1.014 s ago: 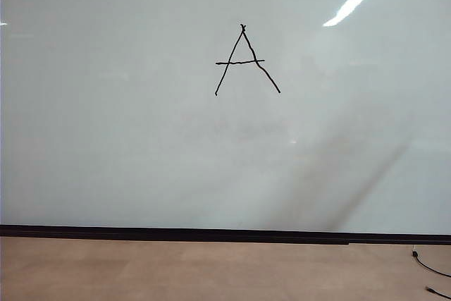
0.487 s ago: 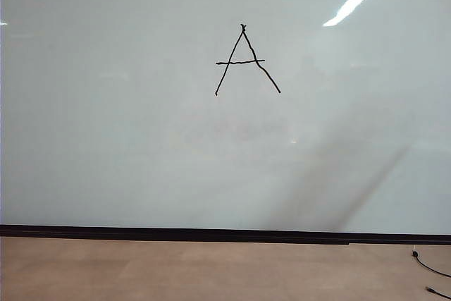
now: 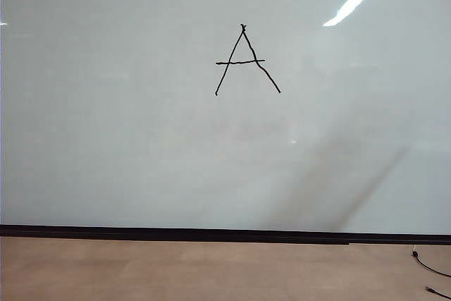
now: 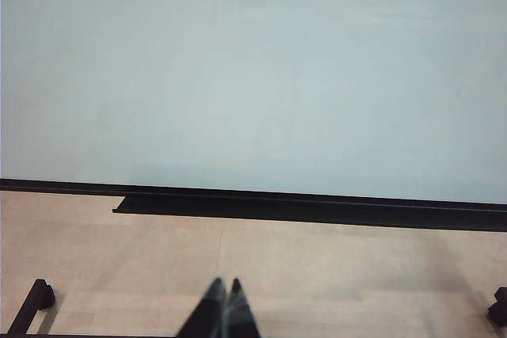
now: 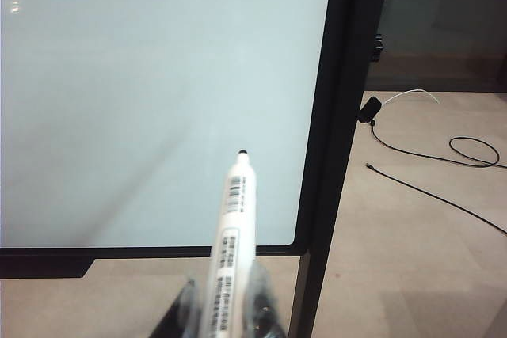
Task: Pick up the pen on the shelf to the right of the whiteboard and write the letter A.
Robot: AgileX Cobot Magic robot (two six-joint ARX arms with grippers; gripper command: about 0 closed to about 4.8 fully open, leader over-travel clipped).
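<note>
On the whiteboard [image 3: 141, 139], upper middle: the letter A [image 3: 243, 61], finished and sitting unchanged over the last second. Right gripper [image 5: 226, 310], drawn back from the board, is clenching the pen [image 5: 231, 235]. Left gripper [image 4: 224, 310] is idling low, jaws together, empty. Neither arm is showing in the exterior view.

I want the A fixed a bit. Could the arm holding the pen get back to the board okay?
Probably yes. The right gripper is shut on the pen, tip aimed at the whiteboard, and nothing stands between them. The letter A itself isn't visible from that wrist, so that part is uncertain.
</note>
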